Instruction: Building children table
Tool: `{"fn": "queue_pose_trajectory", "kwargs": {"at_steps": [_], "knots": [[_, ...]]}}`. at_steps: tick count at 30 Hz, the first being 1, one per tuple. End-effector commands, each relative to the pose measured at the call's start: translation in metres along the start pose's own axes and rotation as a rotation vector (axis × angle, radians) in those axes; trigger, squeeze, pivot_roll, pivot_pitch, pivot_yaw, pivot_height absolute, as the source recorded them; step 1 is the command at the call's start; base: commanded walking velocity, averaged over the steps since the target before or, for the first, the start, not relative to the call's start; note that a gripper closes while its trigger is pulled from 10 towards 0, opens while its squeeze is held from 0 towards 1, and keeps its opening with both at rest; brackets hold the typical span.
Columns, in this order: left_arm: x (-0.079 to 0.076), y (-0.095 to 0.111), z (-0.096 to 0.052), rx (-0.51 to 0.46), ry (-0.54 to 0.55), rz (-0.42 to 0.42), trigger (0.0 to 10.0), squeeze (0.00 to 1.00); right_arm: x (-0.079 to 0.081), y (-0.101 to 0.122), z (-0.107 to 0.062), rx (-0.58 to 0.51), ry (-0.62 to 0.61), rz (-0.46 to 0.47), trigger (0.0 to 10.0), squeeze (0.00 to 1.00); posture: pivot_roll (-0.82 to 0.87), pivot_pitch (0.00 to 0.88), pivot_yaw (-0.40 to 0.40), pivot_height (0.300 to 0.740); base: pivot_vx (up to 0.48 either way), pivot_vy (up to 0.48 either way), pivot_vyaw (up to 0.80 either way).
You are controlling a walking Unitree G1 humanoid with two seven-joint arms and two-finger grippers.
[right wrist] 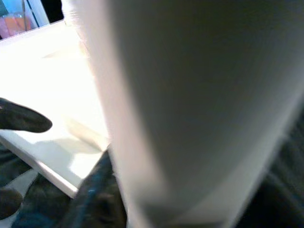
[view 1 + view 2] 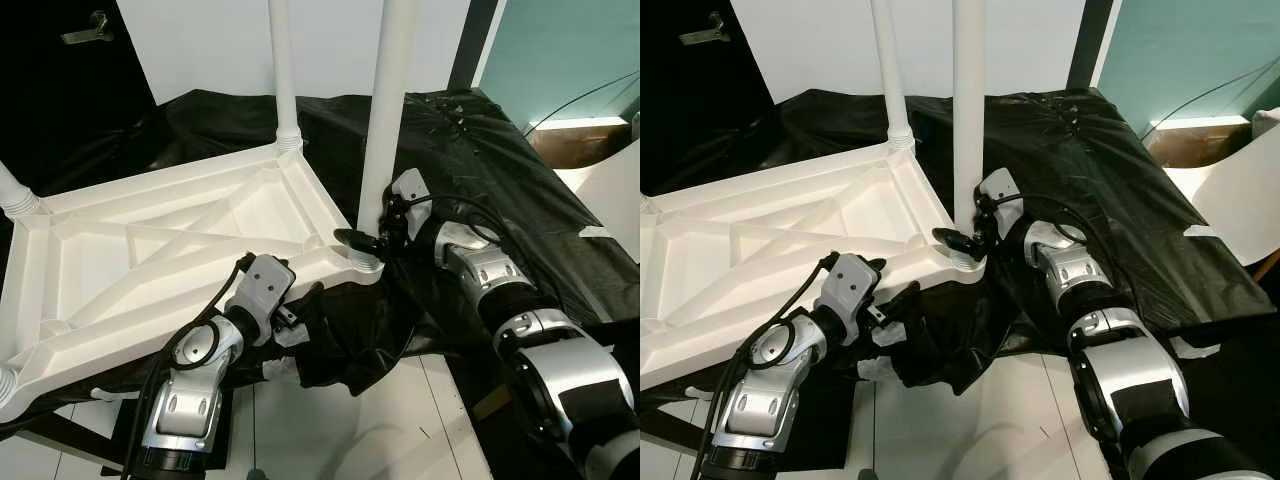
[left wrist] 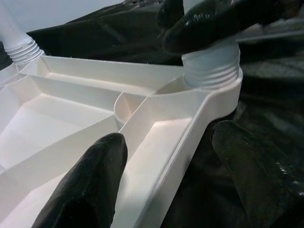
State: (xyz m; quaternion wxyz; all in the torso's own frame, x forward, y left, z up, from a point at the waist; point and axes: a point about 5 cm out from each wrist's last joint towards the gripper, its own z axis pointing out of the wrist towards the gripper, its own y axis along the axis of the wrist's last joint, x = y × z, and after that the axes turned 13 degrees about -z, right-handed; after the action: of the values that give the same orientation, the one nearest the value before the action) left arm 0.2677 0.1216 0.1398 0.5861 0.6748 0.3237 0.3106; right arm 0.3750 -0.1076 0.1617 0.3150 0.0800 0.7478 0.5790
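Left eye view: white plastic tabletop (image 2: 150, 250) lies upside down, ribbed underside up, on a surface draped in black sheet (image 2: 480, 150). Its near-right corner lies over the sheet. White leg (image 2: 388, 110) stands upright in that corner's socket; a second leg (image 2: 282, 70) stands in the far corner and a third leg (image 2: 14, 192) at the left corner. Right gripper (image 2: 372, 240) is at the base of the near leg, fingers closed around it just above the threaded collar. Left gripper (image 2: 296, 318) sits at the tabletop's near edge, just left of that corner (fingers mostly hidden behind the wrist here).

Right eye view: same layout. A black door with a metal handle (image 2: 700, 30) is at the upper left, white tiled floor (image 2: 990, 420) below the arms.

Left wrist view: left gripper is open, one finger over the ribbed underside, the other outside the rim over the sheet, straddling the edge without clamping it. Right gripper's fingertips (image 3: 209, 23) press on the leg above the threads.

Right wrist view: leg is blurred, very close.
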Motion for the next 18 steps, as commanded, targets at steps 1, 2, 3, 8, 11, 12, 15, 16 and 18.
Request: {"fn": "queue_pose_trajectory", "kwargs": {"at_steps": [1, 2, 3, 8, 11, 12, 15, 16, 18], "knots": [[-0.001, -0.001, 0.001, -0.010, 0.047, -0.016, 10.0, 0.00, 0.004, -0.003, 0.003, 0.024, 0.047, -0.006, 0.0, 0.00, 0.10, 0.000, -0.015, 0.740, 0.000, 0.000, 0.00], [-0.001, -0.001, 0.001, -0.010, 0.047, -0.016, 10.0, 0.00, 0.004, -0.003, 0.003, 0.024, 0.047, -0.006, 0.0, 0.00, 0.10, 0.000, -0.015, 0.740, 0.000, 0.000, 0.00], [-0.004, -0.003, 0.001, -0.012, 0.048, -0.015, 10.0, 0.00, 0.006, -0.007, 0.002, 0.034, 0.042, 0.015, 0.0, 0.00, 0.10, 0.000, -0.018, 0.740, 0.000, 0.000, 0.00], [-0.008, -0.005, 0.002, -0.017, 0.048, -0.012, 10.0, 0.00, 0.011, -0.014, 0.003, 0.041, -0.001, 0.076, 0.0, 0.00, 0.10, 0.000, -0.027, 0.740, 0.000, 0.000, 0.00], [-0.008, -0.004, 0.003, -0.021, 0.050, -0.012, 10.0, 0.00, 0.011, -0.017, 0.005, 0.058, -0.061, 0.103, 0.0, 0.00, 0.10, 0.000, -0.032, 0.740, 0.000, 0.000, 0.00], [-0.008, -0.004, 0.003, -0.022, 0.052, -0.012, 10.0, 0.00, 0.012, -0.019, 0.007, 0.070, -0.101, 0.114, 0.0, 0.00, 0.10, 0.000, -0.032, 0.740, 0.000, 0.000, 0.00], [-0.008, -0.003, 0.004, -0.026, 0.056, -0.015, 10.0, 0.00, 0.015, -0.020, 0.011, 0.080, -0.171, 0.133, 0.0, 0.00, 0.10, 0.000, -0.033, 0.740, 0.000, 0.000, 0.00], [-0.008, -0.003, 0.004, -0.026, 0.058, -0.018, 10.0, 0.00, 0.017, -0.021, 0.014, 0.087, -0.218, 0.165, 0.0, 0.00, 0.09, 0.000, -0.035, 0.740, 0.000, 0.000, 0.00], [-0.008, -0.003, 0.004, -0.027, 0.059, -0.020, 10.0, 0.00, 0.019, -0.022, 0.017, 0.092, -0.247, 0.189, 0.0, 0.00, 0.09, 0.000, -0.035, 0.740, 0.000, 0.000, 0.00]]}}
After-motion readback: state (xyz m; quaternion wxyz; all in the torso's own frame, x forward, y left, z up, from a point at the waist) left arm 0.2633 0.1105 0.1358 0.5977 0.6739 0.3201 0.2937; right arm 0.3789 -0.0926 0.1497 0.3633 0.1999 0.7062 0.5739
